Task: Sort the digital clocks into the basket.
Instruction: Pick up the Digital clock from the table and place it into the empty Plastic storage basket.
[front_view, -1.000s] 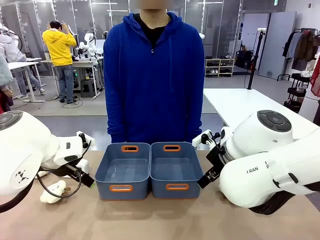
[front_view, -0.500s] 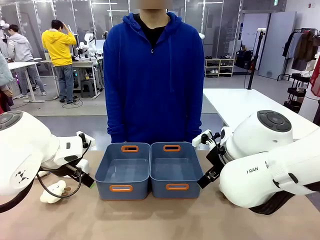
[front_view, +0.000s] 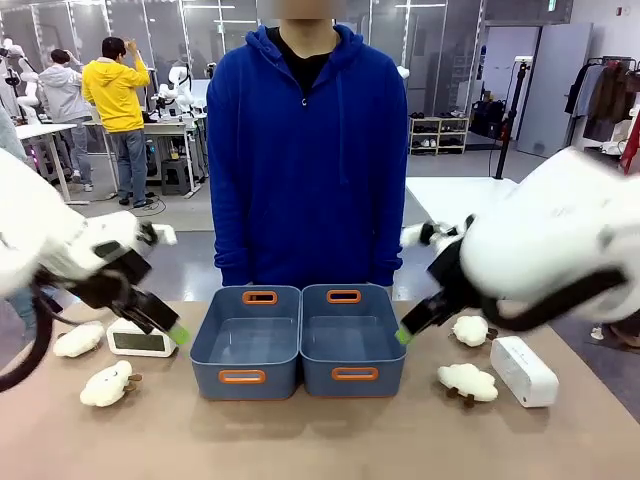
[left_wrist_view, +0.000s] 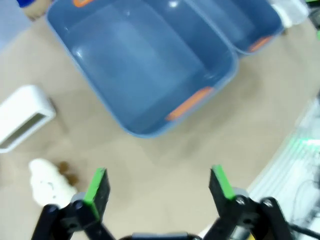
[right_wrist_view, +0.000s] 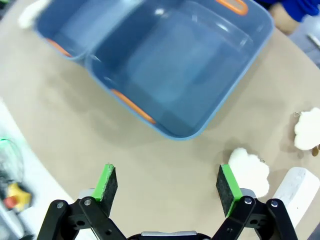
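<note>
Tan tabletop up front: right clock lies near on the right, left clock stands slightly farther on the left, bare baskets between them. Left claw and right claw are spread apart, holding nothing. Clocks look light, stiff and slick, so I'd pinch across the flat faces

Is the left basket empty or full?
Empty: the left basket shows a bare blue floor; a clock sits outside it on the table.
</note>
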